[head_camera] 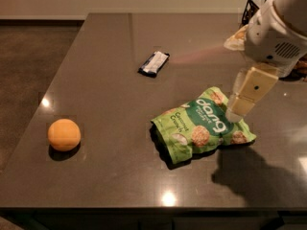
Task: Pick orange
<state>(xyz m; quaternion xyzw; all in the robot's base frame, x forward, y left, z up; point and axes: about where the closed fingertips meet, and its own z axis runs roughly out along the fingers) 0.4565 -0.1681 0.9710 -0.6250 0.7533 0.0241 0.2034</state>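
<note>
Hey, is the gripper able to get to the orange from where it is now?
Probably yes. The gripper hangs over the green snack bag at the right; the orange sits alone near the left edge, with nothing standing between them.

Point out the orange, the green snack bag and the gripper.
orange point(64, 134), camera view, middle of the fruit.
green snack bag point(201, 128), camera view, centre of its printed front.
gripper point(236, 111), camera view, its tip, by the bag's upper edge.

On the dark grey table point(110, 104) the orange point(64, 134) is plain orange, the bag point(204, 126) green with white lettering and tan printed rounds, the bar point(154, 63) black and white, and the gripper point(238, 108), at right above the bag, cream under a white arm point(276, 32).
</note>
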